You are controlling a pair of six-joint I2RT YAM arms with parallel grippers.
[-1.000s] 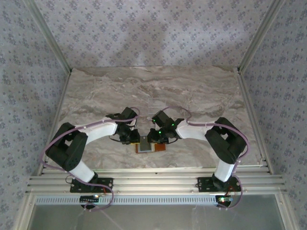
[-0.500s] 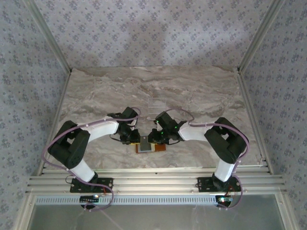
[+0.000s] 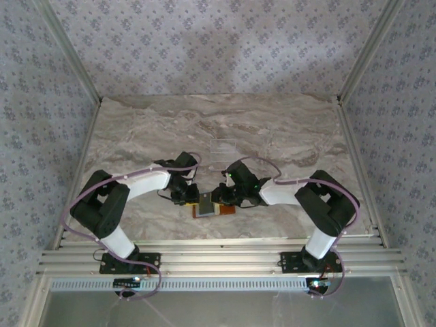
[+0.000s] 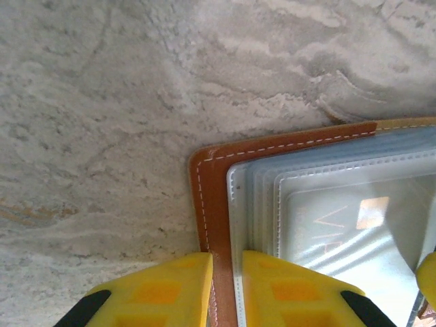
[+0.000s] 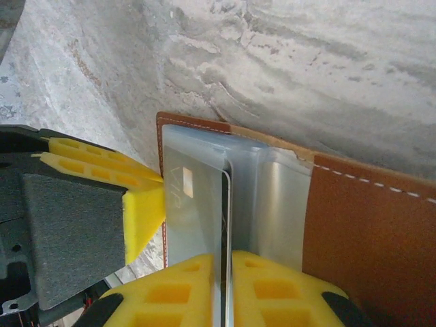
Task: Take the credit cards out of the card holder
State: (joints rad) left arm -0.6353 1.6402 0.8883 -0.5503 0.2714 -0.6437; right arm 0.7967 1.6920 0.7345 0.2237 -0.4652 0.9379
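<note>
1. The right arm (image 3: 276,194) has sunk: its white forearm now lies lower and flatter, closer to the near edge of the desk (image 3: 136,136).
2. Its black elbow has swung outward to the right and a little nearer the bases.
3. The wrist behind the right gripper (image 3: 216,197) has turned a little, while the gripper has stayed in place at the card holder (image 3: 223,210).
4. The lilac cable (image 3: 272,167) still arcs above that wrist and runs along the forearm to the elbow.
5. The left arm (image 3: 146,182) has edged slightly toward the middle.
</note>
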